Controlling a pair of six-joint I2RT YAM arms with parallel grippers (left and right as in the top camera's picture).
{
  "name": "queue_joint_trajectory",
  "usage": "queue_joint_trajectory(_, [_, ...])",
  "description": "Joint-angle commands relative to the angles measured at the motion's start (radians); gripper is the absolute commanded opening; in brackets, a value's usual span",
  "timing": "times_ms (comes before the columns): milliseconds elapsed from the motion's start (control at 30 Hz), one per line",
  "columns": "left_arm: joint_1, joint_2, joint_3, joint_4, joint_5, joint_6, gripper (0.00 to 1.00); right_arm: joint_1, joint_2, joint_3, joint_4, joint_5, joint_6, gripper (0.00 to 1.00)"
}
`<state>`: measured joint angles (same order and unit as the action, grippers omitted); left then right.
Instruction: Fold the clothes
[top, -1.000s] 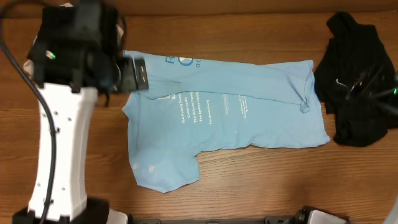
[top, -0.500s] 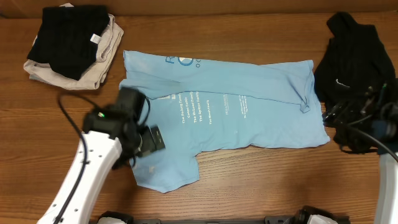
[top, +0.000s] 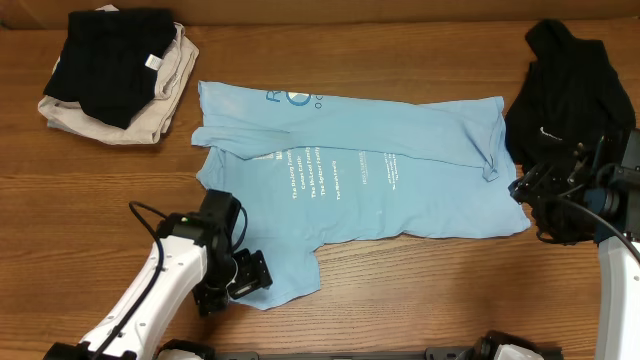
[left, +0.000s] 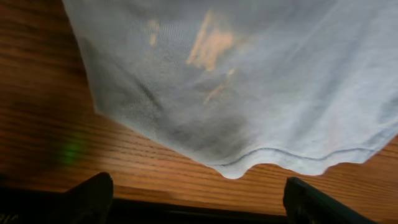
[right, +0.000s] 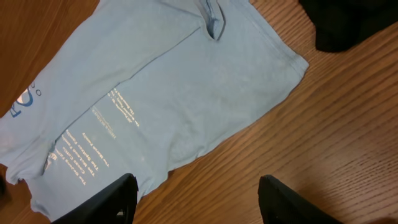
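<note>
The light blue T-shirt (top: 380, 190) is lying flat on the bench (top: 420, 300), long axis running left to right; the left claw (top: 255, 277), spread, is hovering at its near left corner, the right claw (top: 524, 190), also spread, beside its right edge

Soft even light, overhead view sharp, left wrist view dim, light blue T-shirt (left: 261, 74) blurred up close, green glow on table (left: 71, 152)

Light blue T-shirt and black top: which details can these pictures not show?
1. Light blue short-sleeved T-shirt: lettering too small to read, overhead.
2. Its lower corner: left gripper covers it, overhead.
3. Crumpled black top: right gripper covers part, overhead; edge cuts it, right wrist.
</note>
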<state>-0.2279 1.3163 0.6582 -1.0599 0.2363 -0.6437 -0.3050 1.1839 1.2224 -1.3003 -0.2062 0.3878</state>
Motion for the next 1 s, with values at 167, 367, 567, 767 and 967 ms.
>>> queue_joint_trajectory(167, [-0.003, -0.015, -0.056, 0.084, 0.012, -0.077, 0.83, 0.003, -0.005, -0.005, 0.01, -0.005, -0.002, 0.66])
queue_joint_trajectory(367, [-0.003, -0.014, -0.07, 0.085, -0.019, -0.075, 0.7, 0.003, -0.005, -0.005, 0.011, -0.005, -0.002, 0.66])
queue_joint_trajectory(567, [-0.015, -0.014, -0.125, 0.101, -0.045, -0.079, 0.68, 0.003, -0.005, -0.005, 0.016, -0.005, -0.002, 0.66])
queue_joint_trajectory(767, [-0.022, -0.014, -0.147, 0.127, -0.051, -0.08, 0.64, 0.003, -0.005, -0.006, 0.017, -0.005, -0.002, 0.66])
queue_joint_trajectory(967, [-0.022, -0.014, -0.147, 0.146, -0.046, -0.087, 0.48, 0.003, -0.005, -0.006, 0.017, -0.005, -0.002, 0.66])
